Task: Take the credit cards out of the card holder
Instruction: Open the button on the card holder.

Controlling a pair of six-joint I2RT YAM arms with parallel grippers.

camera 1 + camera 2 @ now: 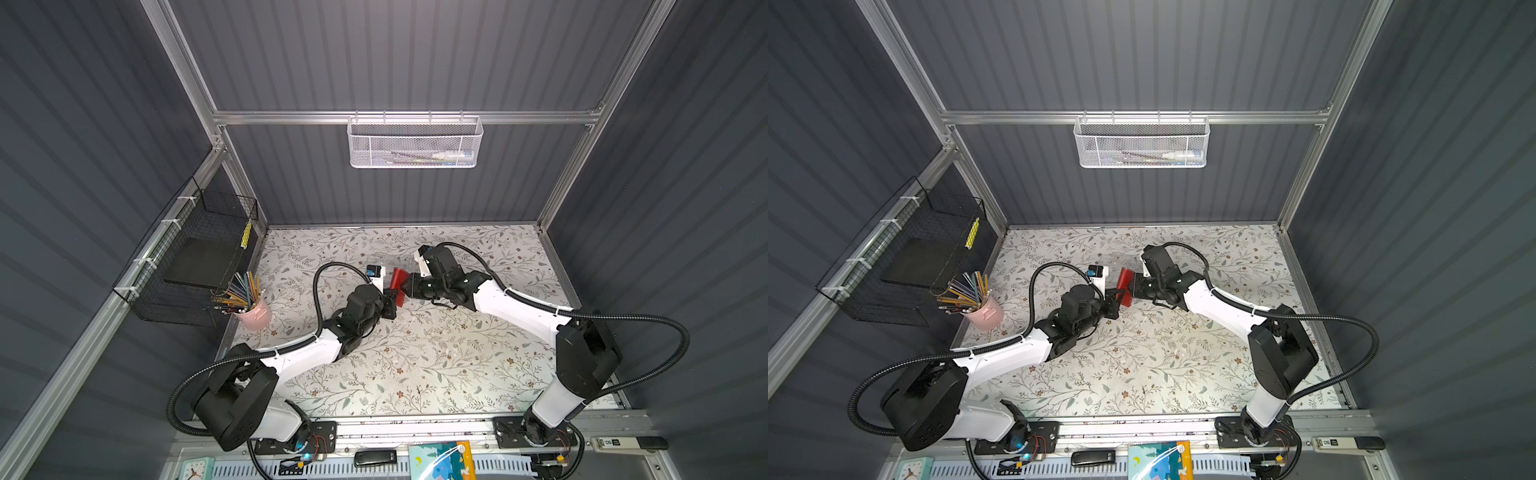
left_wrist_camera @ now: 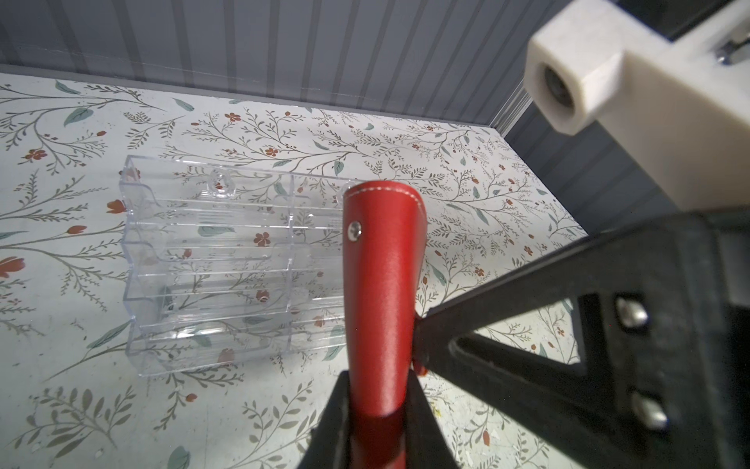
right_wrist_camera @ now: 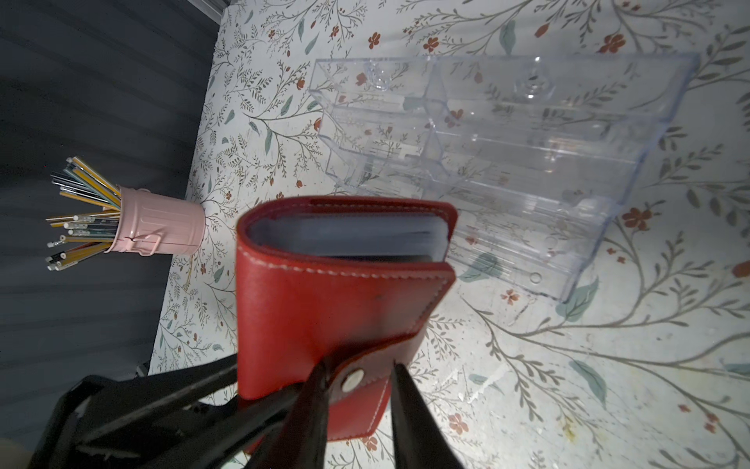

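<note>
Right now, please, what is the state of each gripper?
Left gripper: closed on the small red leather-like card holder.
Right gripper: jaws on both sides of its snap-button strap tab; firm grip cannot be told.

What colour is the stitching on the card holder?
White stitching on red card holder; clearest in right wrist view.

front half of the floral tabletop (image 1: 415, 365) is open, wide lane between both arms. middle is crowded: card holder (image 1: 400, 280) held between left gripper (image 1: 394, 300) and right gripper (image 1: 409, 286), clear acrylic organizer (image 2: 211, 264) just behind it on the surface. pink pencil cup (image 1: 254, 316) blocks the left edge; back right corner is free.
</note>
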